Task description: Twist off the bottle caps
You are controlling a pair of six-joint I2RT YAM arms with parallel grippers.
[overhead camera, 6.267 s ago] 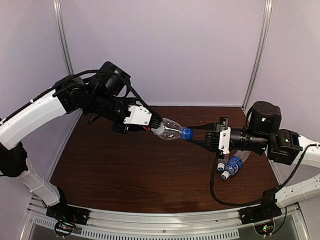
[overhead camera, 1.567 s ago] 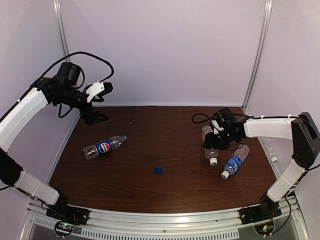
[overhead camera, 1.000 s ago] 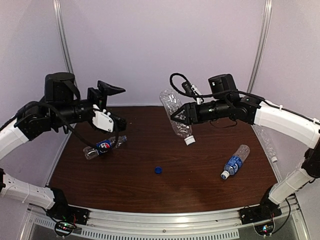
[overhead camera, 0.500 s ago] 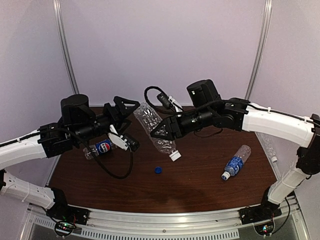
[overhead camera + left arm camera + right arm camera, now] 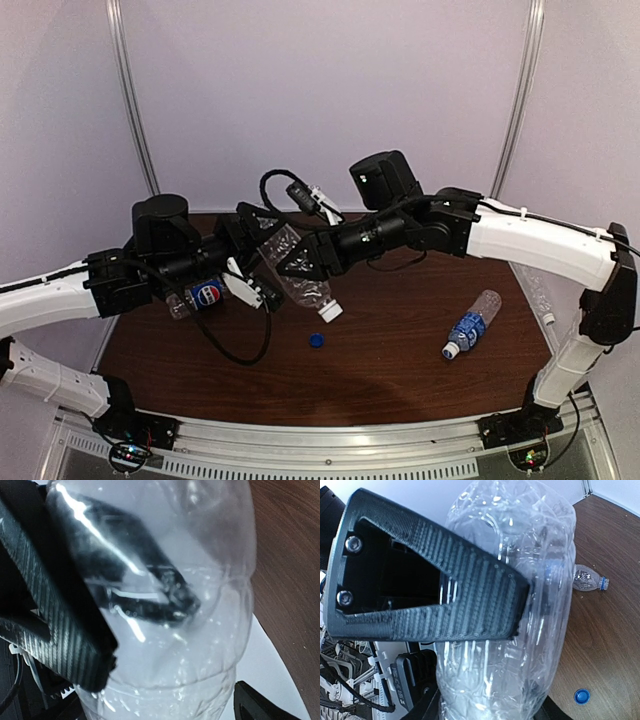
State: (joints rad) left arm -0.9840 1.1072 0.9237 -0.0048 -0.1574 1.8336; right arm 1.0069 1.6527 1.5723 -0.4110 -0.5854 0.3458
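Observation:
My right gripper (image 5: 303, 265) is shut on an unlabelled clear bottle (image 5: 298, 272) and holds it above the table, tilted, with its white cap (image 5: 331, 312) pointing down and to the right. In the right wrist view the bottle (image 5: 530, 580) fills the space at the gripper (image 5: 520, 670). My left gripper (image 5: 262, 255) is open, its fingers on either side of the bottle's base end. In the left wrist view the bottle (image 5: 190, 645) sits between the wide jaws of that gripper (image 5: 175, 685). A loose dark blue cap (image 5: 316, 340) lies on the table.
A Pepsi bottle (image 5: 205, 295) lies on the table at the left, partly behind my left arm. A blue-labelled bottle (image 5: 468, 325) with a white cap (image 5: 449, 352) lies at the right. Another clear bottle (image 5: 533, 290) lies at the table's right edge.
My right arm has lifted the clear bottle off the table and carried it left toward the middle. My left arm has swung right, and its open fingers now straddle the bottle's base.

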